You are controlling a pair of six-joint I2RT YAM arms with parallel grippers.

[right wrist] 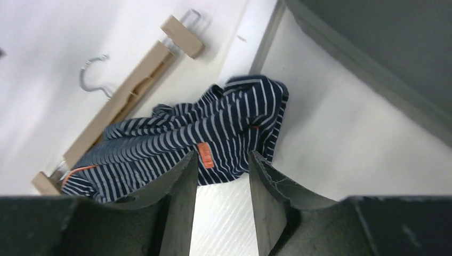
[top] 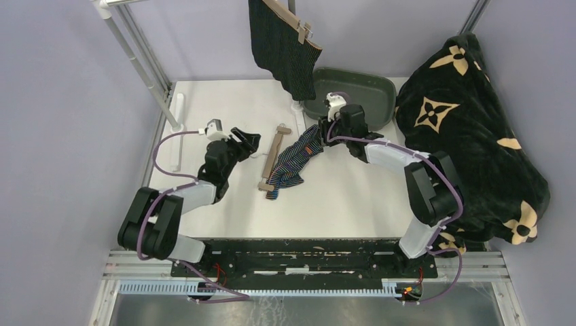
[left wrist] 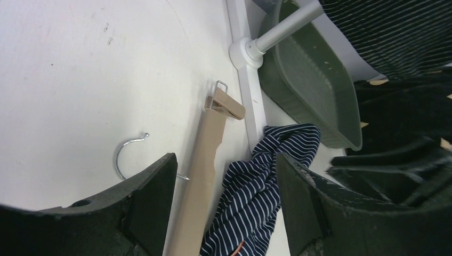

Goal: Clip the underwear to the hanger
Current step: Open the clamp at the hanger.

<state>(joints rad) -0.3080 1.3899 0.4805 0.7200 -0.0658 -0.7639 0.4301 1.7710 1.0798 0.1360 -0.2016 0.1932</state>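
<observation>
The navy striped underwear (top: 295,159) lies crumpled on the white table, its lower end draped over a wooden clip hanger (top: 272,156) that lies flat. The black pinstriped underwear (top: 282,47) hangs at the back, clipped to a second wooden hanger (top: 292,19). My left gripper (top: 246,141) is open and empty, just left of the flat hanger (left wrist: 205,154), facing the navy underwear (left wrist: 256,192). My right gripper (top: 319,130) is open and empty, its fingertips (right wrist: 192,160) at the edge of the navy underwear (right wrist: 213,122), by its orange label. The flat hanger (right wrist: 128,96) lies beyond it.
A dark green tub (top: 360,85) stands at the back right, close behind my right gripper. A big black blanket with tan flowers (top: 469,136) covers the right side. A white rack pole (top: 142,61) and its base bar (left wrist: 250,90) stand at the left and back.
</observation>
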